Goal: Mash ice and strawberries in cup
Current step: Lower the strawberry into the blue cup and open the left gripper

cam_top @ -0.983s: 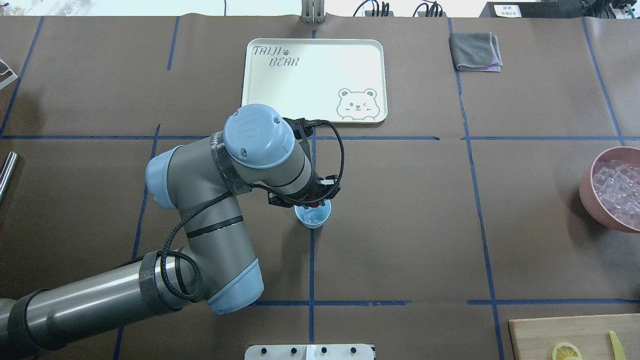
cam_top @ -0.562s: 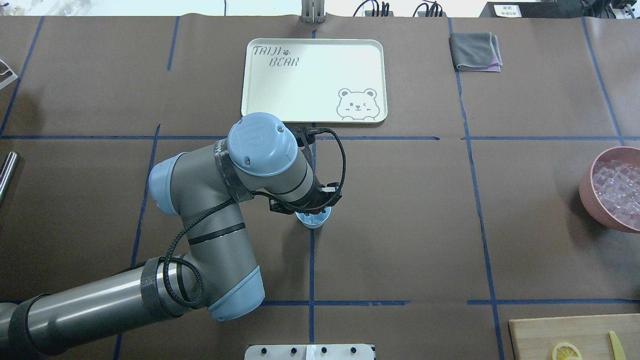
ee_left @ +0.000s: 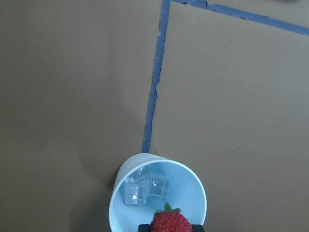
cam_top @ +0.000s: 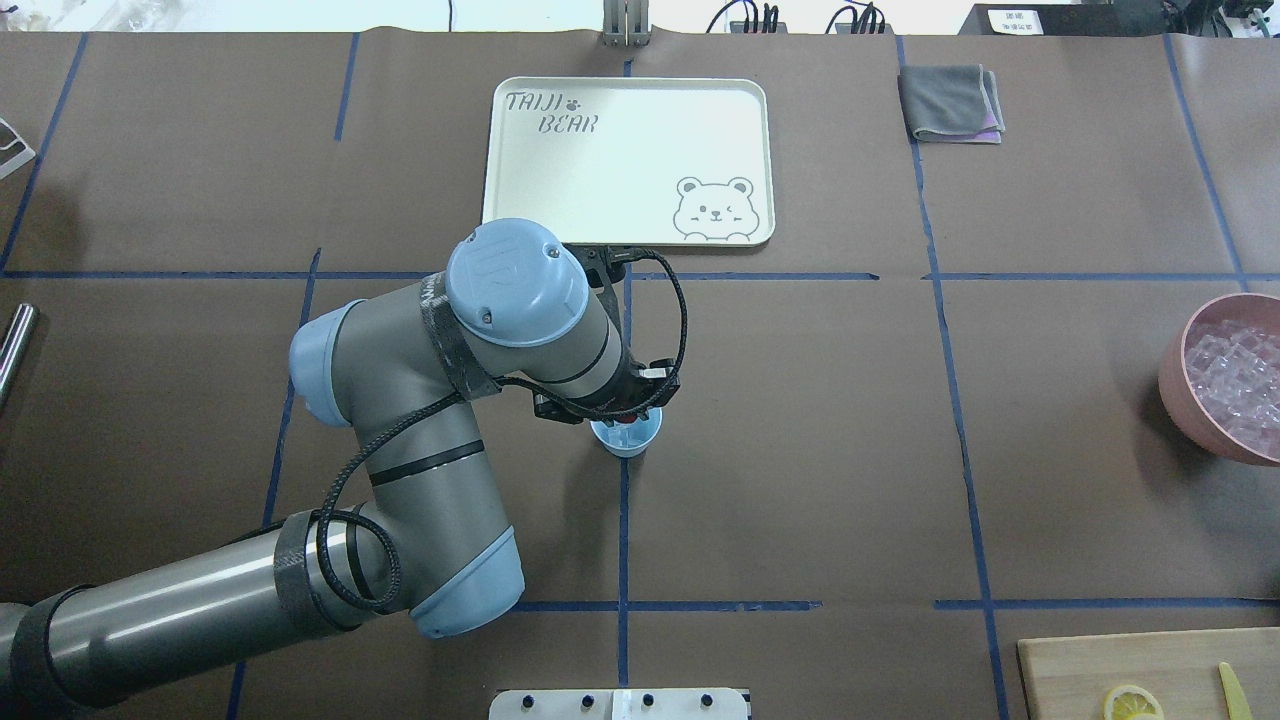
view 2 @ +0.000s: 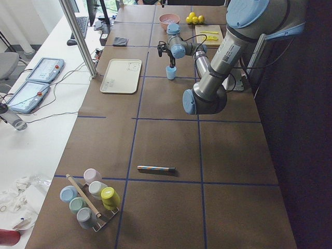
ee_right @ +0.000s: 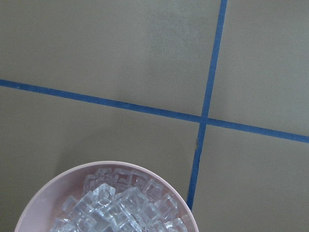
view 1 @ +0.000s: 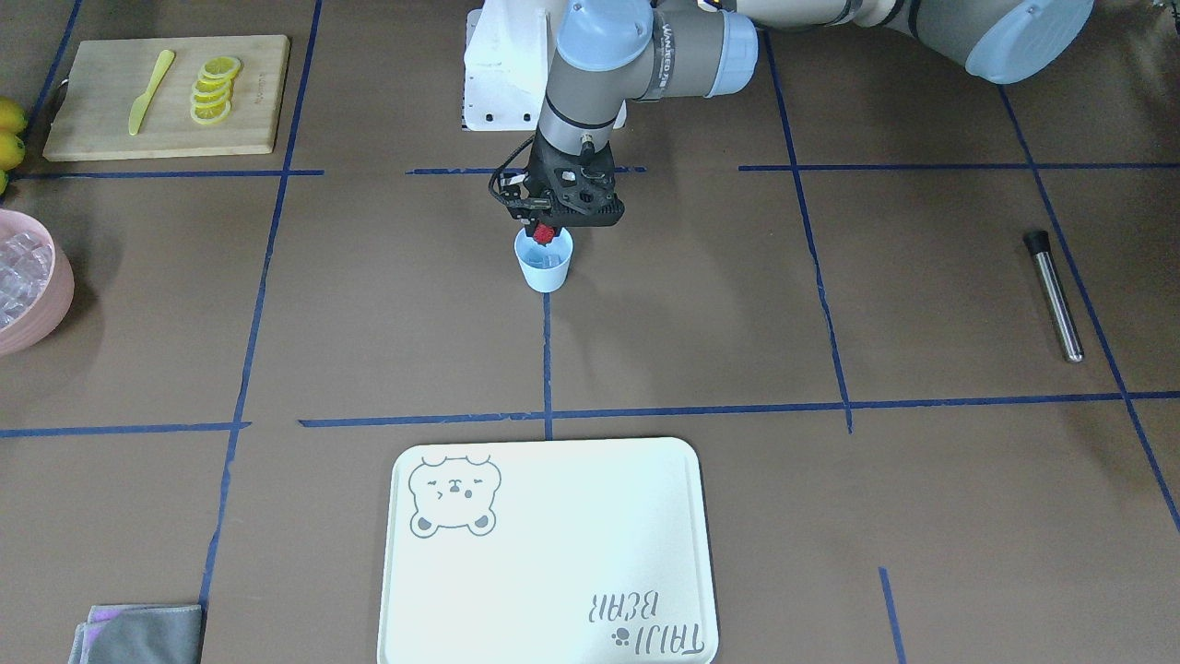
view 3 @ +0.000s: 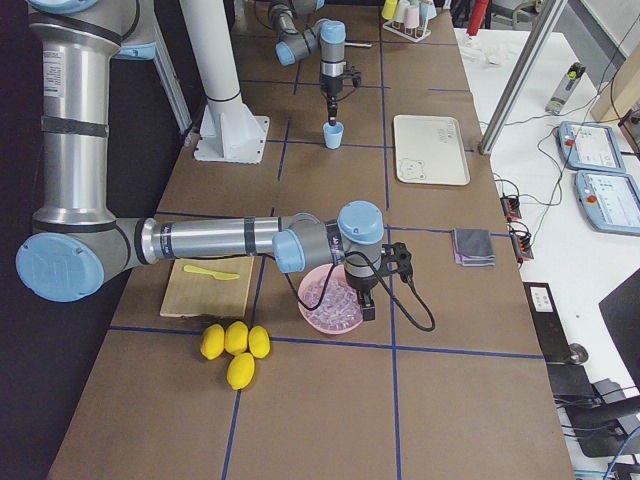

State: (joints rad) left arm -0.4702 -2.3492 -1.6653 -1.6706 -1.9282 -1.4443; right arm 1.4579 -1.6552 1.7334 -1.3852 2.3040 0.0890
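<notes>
Left wrist-mounted view: the left arm's jaws, clenched on the strawberry (ee_left: 170, 223), hold it over the mouth of the blue cup (ee_left: 190, 193), near its six o'clock edge. The cup stands mid-desk with two ice cubes (ee_left: 144, 189) at its bottom, toward ten o'clock of the berry. We judge the berry soft and light, best pinched gently across its widest part, the ice hard and slippery, and the cup thin and apt to tip, best steadied by its wall. The right arm's jaws hang above the pink bowl (view 3: 330, 305) of ice; released or clenched, we cannot tell.
</notes>
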